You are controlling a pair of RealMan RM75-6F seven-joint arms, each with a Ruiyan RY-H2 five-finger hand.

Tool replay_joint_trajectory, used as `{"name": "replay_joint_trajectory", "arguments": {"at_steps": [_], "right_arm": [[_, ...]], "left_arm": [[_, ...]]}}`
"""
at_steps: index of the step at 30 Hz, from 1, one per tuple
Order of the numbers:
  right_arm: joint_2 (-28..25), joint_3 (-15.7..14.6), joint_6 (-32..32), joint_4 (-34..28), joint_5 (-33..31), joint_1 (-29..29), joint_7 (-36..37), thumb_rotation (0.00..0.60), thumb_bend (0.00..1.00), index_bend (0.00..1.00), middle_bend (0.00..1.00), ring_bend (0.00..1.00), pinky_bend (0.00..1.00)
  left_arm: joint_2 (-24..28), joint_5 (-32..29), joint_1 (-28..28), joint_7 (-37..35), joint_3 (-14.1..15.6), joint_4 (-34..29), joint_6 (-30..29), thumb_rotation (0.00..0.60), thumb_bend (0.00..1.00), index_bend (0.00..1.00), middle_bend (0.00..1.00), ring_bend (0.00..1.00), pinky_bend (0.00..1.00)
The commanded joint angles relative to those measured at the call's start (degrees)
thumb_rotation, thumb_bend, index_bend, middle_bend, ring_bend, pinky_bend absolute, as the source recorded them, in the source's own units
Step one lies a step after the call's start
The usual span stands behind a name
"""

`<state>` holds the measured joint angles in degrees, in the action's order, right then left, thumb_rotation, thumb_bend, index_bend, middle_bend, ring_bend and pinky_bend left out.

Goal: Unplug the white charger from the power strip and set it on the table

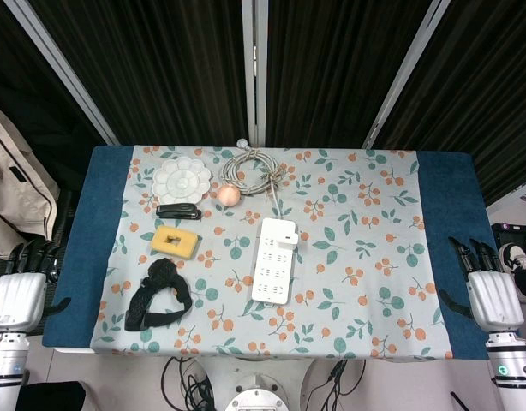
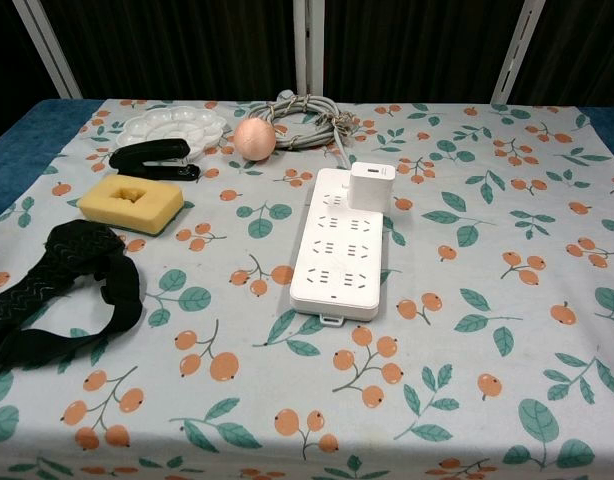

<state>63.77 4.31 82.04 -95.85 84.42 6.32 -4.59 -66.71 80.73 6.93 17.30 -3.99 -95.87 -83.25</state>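
Note:
A white power strip [image 1: 274,260] [image 2: 340,244] lies lengthwise in the middle of the floral tablecloth. A small white charger [image 1: 294,237] [image 2: 370,186] stands plugged into its far right corner. The strip's grey cable [image 1: 254,170] [image 2: 305,116] is coiled behind it at the table's far edge. My left hand [image 1: 21,287] hangs off the table's left side, fingers apart and holding nothing. Over the table's right end my right hand [image 1: 490,291] is likewise open and empty. Both hands are far from the charger, and neither shows in the chest view.
Left of the strip lie a white paint palette [image 1: 182,181] [image 2: 175,127], a black stapler [image 1: 178,211] [image 2: 153,159], a yellow sponge [image 1: 176,241] [image 2: 131,202] and a black strap [image 1: 158,294] [image 2: 57,285]. A pink ball [image 1: 229,194] [image 2: 254,138] sits by the cable coil.

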Motion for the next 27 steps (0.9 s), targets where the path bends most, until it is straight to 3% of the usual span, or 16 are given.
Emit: {"name": "replay_joint_trajectory", "arguments": {"at_steps": [1,9,16,22,27], "right_arm": [[0.19,0.28,-0.47,-0.1,-0.41,0.38,-0.34,0.6,0.16,0.03,0.16,0.05,0.08],[-0.05,0.5,-1.83,-0.87,-0.3,1.49,-0.21,0.6,0.16,0.03,0.16,0.04,0.08],[-2.69,0.96,-5.92,-4.21,3.8,5.74,1.6,0.6,0.16,0.03,0.17,0.05,0.09],[-4.13,3.4,-14.49,-7.9,4.59,13.31,0.02,0.6,0.16,0.03,0.17,0.05,0.1],[-1.7,6.49,-24.51,-8.18,1.21,21.77,-3.14,0.6,0.21,0.03,0.17,0.05,0.11]], "left_arm": [[-0.07,-0.54,0.23,0.19,-0.11,0.0,0.5,0.6,0.05,0.17,0.13,0.0,0.0],[0.03,-0.3,0.89,0.8,0.03,-0.65,1.25,0.6,0.05,0.17,0.13,0.0,0.0],[-0.02,5.24,5.83,1.41,-0.49,-1.97,4.93,0.6,0.06,0.2,0.18,0.05,0.03],[-1.19,11.18,13.28,1.84,-0.84,-3.84,12.41,0.6,0.1,0.24,0.21,0.08,0.1],[-5.34,15.33,21.27,0.7,-1.07,-3.14,21.05,0.6,0.15,0.27,0.25,0.13,0.13]]}}
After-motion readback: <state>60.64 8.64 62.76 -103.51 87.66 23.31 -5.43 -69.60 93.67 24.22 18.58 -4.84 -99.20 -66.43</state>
